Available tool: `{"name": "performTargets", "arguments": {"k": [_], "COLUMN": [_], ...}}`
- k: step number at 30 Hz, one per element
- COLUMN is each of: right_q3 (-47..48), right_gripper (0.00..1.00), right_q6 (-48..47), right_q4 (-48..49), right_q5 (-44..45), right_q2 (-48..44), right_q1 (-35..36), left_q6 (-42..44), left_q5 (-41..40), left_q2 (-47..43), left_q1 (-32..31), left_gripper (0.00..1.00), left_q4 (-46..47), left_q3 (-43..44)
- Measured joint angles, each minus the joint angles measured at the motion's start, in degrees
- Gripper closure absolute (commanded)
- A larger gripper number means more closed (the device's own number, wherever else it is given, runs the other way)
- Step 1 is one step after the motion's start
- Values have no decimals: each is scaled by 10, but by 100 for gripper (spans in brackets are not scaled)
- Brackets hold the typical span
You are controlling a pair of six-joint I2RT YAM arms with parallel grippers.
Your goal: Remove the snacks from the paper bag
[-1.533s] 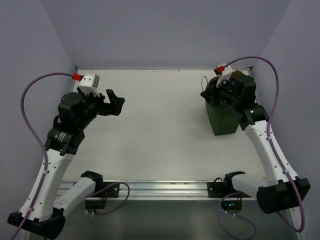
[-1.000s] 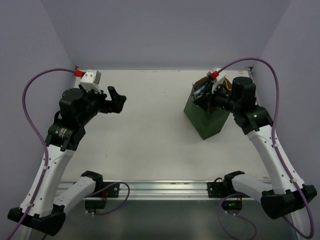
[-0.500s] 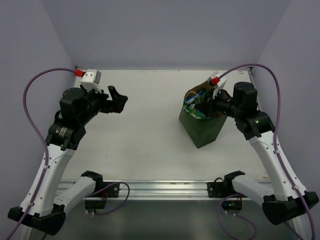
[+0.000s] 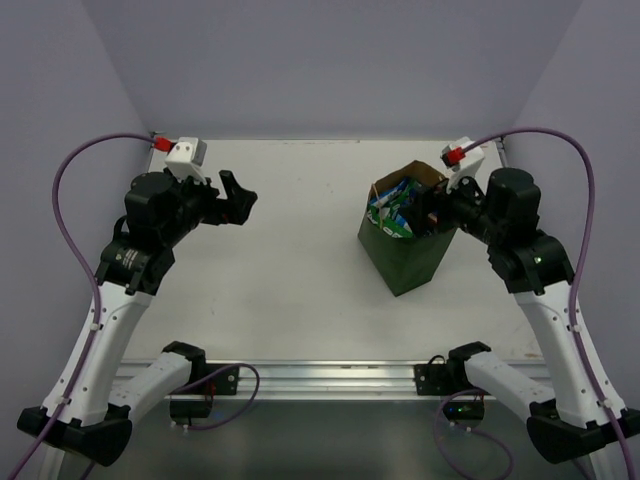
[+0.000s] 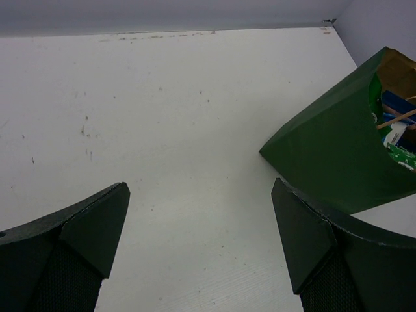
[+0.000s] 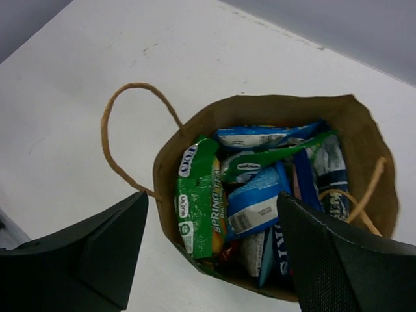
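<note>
While I watch the overhead feed, one paper bag (image 4: 405, 250) stands upright on the right half of the table (image 4: 300, 280), dark green outside and brown inside, its mouth open upward. All the snacks (image 6: 260, 195) I can find are inside it; I see none on the table. Looking down through the right wrist camera I count one bright green packet (image 6: 198, 211) against the left wall, one green-and-white packet (image 6: 257, 162) beside it, a sliver of one red-orange packet (image 6: 225, 250) near the bottom edge, and at least four blue ones (image 6: 255, 207) packed across the middle and right. They overlap, so I cannot tell how many lie underneath. Two cord handles (image 6: 114, 140) show: one loops out over the left rim onto the table, the other curls inside the right rim.

My right gripper (image 6: 211, 200) hangs above the bag's mouth with its jaws spread wide and nothing between them. My left gripper (image 5: 199, 188) is well apart from the bag, over the left half of the table, jaws likewise spread wide and holding nothing, with the bag's green side in its view off to the right
</note>
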Motion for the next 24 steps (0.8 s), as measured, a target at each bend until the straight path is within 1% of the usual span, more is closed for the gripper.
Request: {"name": "performTargets", "arguments": {"k": [4,7,9,11,14,18,22,24], "right_q3": [5,19,22,22,18,-2,-29,-43], "right_gripper": [17,23,25,25,27,30,39,48], "right_q6": [22,43,55,61,65,68,69,69], "right_q4": [0,3,8,12,24,33,48,58], "right_q5": [104,156,161,165,150,126,108,96], "right_q2": [-24,-11,11,42,99,134,140,140], "right_q1": [-20,-78,-122,-149,-165,-171,-190,-201], "left_q6": [3,3,3,3,5,9,9,9], "left_q5": [-2,-2,-2,-2,-2,-2,-1,-1], "left_q2": [1,1,2,2,2,2,1,0], "left_q1": [0,0,0,0,0,0,0,0], "left_gripper": [0,0,0,0,0,0,0,0], "left_q4": [0,-1,-1,-3,-5,-13,-14,-14], "left_q3": [0,2,3,5,7,7,7,7]}}
